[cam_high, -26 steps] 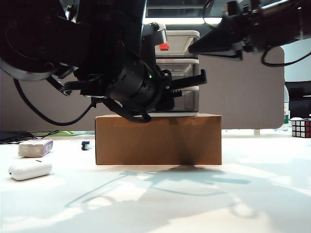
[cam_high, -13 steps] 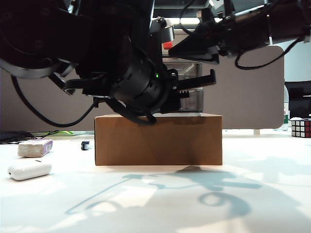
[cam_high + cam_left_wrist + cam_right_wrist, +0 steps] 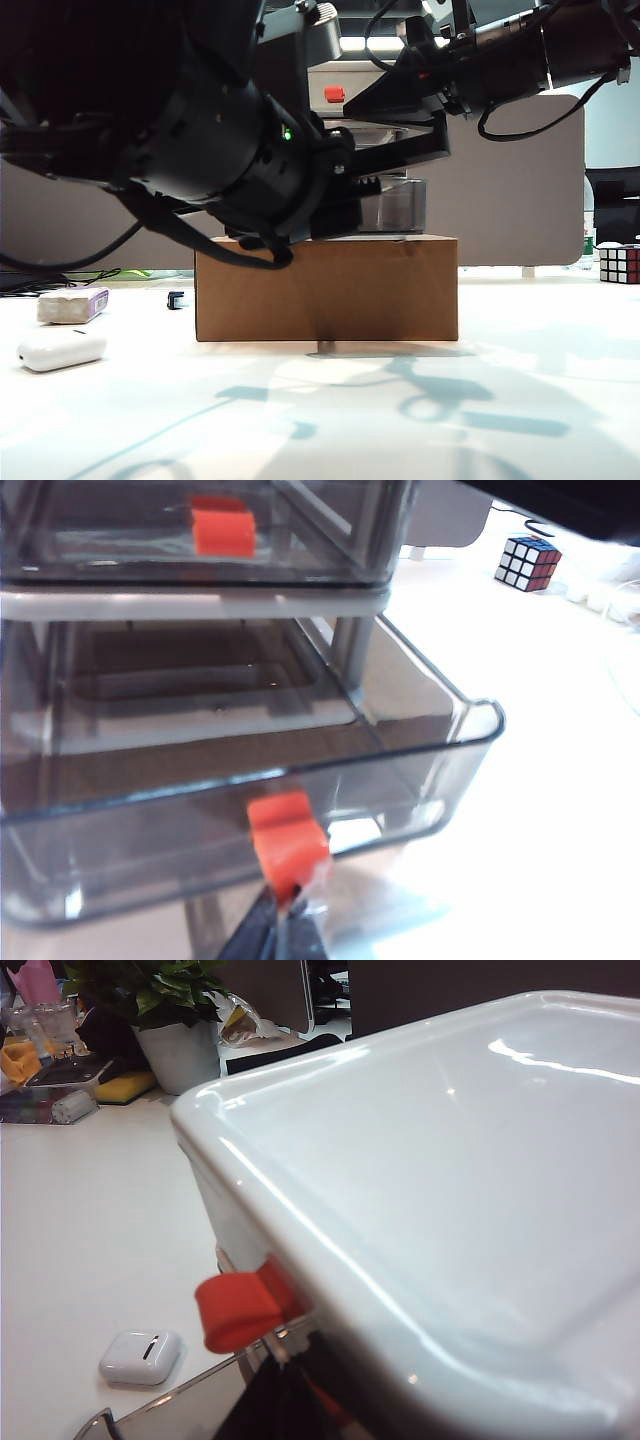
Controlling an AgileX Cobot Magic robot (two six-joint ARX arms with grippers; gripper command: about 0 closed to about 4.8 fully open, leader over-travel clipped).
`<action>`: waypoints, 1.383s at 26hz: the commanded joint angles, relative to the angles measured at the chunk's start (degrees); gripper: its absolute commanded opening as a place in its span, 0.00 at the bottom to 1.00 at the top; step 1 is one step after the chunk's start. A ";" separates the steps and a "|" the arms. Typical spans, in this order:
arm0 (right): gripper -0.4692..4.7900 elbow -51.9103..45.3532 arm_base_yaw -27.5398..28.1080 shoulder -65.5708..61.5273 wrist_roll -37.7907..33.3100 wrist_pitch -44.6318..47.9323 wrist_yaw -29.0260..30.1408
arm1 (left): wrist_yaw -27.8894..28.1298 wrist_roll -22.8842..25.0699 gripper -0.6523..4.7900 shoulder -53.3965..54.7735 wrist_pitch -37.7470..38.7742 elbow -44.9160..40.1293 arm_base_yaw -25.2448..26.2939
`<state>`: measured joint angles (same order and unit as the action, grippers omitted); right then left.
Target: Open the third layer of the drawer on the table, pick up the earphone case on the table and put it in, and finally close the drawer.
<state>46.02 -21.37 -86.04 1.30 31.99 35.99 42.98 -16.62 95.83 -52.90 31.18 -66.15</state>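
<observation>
White bench (image 3: 560, 400): I see the left gripper (image 3: 283, 920), jaws clamped on the third layer's (image 3: 420, 780) red handle (image 3: 287, 842); right gripper (image 3: 285, 1375) atop the drawer (image 3: 480, 1160), jaws shut.

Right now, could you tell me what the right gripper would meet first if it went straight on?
Probably the drawer: the right gripper sits just under its white top, beside a red handle.

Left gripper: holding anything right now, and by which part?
Yes: the left gripper is shut on the red handle of the third layer, which is pulled out.
</observation>
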 commanded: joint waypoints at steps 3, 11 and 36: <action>0.08 0.52 0.04 0.15 -0.17 0.79 -1.31 | 3.21 -0.35 0.11 -0.13 1.53 -0.11 -2.08; 0.08 0.52 0.04 0.17 -0.24 -0.87 1.36 | 6.36 -1.07 0.33 -8.94 19.30 -0.11 -7.50; 0.08 0.55 0.09 3.45 -0.28 -5.38 9.20 | -53.35 17.33 0.55 -47.71 73.07 -1.07 53.68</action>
<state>46.22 -21.26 -82.89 1.10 26.61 44.69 -6.39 -0.16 47.03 20.29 30.11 -14.37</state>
